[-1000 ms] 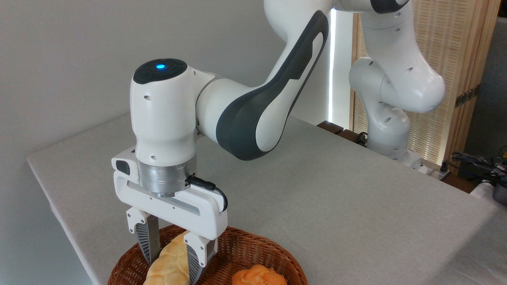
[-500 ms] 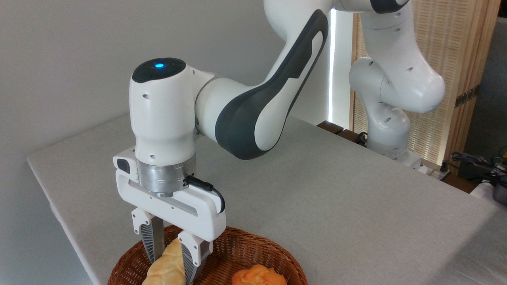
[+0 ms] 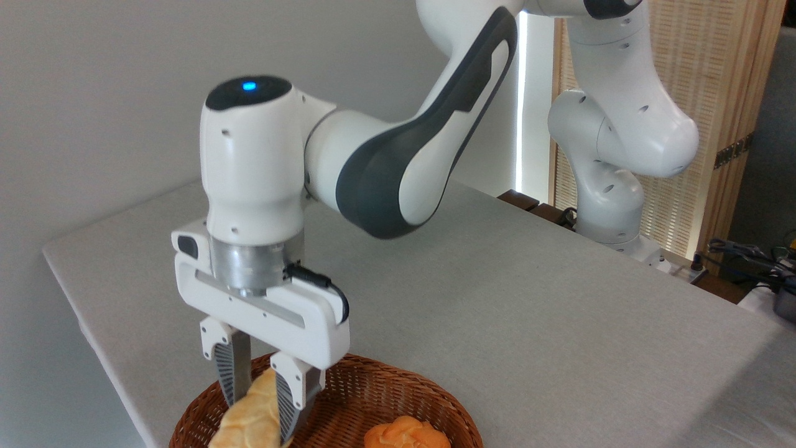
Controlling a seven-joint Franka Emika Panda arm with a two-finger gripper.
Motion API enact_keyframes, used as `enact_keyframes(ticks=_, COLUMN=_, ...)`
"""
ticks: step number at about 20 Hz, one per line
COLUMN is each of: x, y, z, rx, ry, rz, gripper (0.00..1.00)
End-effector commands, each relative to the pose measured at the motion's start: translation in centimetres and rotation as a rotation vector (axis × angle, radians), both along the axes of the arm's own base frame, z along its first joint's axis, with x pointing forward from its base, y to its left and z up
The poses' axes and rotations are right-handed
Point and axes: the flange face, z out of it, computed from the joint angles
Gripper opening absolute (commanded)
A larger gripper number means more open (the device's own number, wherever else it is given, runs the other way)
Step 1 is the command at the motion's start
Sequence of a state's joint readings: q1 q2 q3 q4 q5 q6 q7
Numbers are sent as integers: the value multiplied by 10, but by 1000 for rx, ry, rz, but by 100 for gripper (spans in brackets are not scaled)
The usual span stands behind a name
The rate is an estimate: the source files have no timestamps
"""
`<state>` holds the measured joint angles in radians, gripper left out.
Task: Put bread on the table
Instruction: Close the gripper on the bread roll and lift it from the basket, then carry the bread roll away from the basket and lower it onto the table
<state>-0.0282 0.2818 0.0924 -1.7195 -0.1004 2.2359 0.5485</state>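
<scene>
Gripper (image 3: 256, 404) pointing straight down over the left part of a wicker basket (image 3: 398, 398), clenched on the bread (image 3: 252, 418), one ribbed finger (image 3: 225, 372) pressed to each side of its upper end. Bread tilted, pointed upper tip wedged between the fingers, lower part running out of view at the bottom edge, so contact with the basket floor impossible to judge. Round orange bun (image 3: 405, 434) lying in the basket to the right, apart from the bread; grey tabletop (image 3: 528, 292) beyond and to the right; white arm (image 3: 398, 162) reaching in from a base at the far right edge.
</scene>
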Motion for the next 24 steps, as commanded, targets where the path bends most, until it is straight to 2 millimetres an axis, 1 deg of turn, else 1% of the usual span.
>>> enact_keyframes(ticks=1, x=-11, y=3, z=36, rx=4, ry=-46, rz=-8, gripper=62)
enact_keyframes(ticks=5, x=-26, y=-2, z=60, rx=-6, ry=-12, rz=-22, gripper=63)
enact_keyframes(ticks=6, x=-32, y=-6, z=66, rx=-8, ry=6, rz=-34, gripper=63)
enact_keyframes(ticks=7, x=-40, y=-15, z=76, rx=-13, ry=24, rz=-55, gripper=63)
enact_keyframes(ticks=8, x=-43, y=-21, z=79, rx=-15, ry=39, rz=-73, gripper=63)
enact_keyframes(ticks=9, x=-51, y=-26, z=84, rx=-14, ry=68, rz=-114, gripper=63)
enact_keyframes(ticks=10, x=-64, y=-32, z=88, rx=-13, ry=102, rz=-161, gripper=64)
enact_keyframes(ticks=11, x=-71, y=-35, z=89, rx=-13, ry=119, rz=-186, gripper=68)
enact_keyframes(ticks=12, x=-86, y=-36, z=90, rx=-12, ry=147, rz=-227, gripper=69)
enact_keyframes(ticks=13, x=-94, y=-37, z=89, rx=-11, ry=159, rz=-249, gripper=69)
enact_keyframes(ticks=14, x=-108, y=-38, z=85, rx=-12, ry=187, rz=-284, gripper=69)
enact_keyframes(ticks=15, x=-115, y=-39, z=84, rx=-12, ry=194, rz=-300, gripper=69)
enact_keyframes(ticks=16, x=-127, y=-42, z=80, rx=-15, ry=211, rz=-315, gripper=69)
enact_keyframes(ticks=17, x=-139, y=-50, z=73, rx=-16, ry=229, rz=-335, gripper=69)
enact_keyframes(ticks=18, x=-143, y=-52, z=70, rx=-16, ry=237, rz=-342, gripper=69)
enact_keyframes(ticks=19, x=-153, y=-55, z=60, rx=-18, ry=257, rz=-354, gripper=69)
enact_keyframes(ticks=20, x=-156, y=-58, z=57, rx=-19, ry=265, rz=-362, gripper=70)
enact_keyframes(ticks=21, x=-158, y=-61, z=51, rx=-19, ry=277, rz=-369, gripper=74)
enact_keyframes(ticks=22, x=-162, y=-66, z=43, rx=-19, ry=297, rz=-379, gripper=90)
enact_keyframes(ticks=23, x=-163, y=-68, z=38, rx=-20, ry=307, rz=-384, gripper=96)
enact_keyframes(ticks=24, x=-164, y=-70, z=33, rx=-21, ry=318, rz=-388, gripper=100)
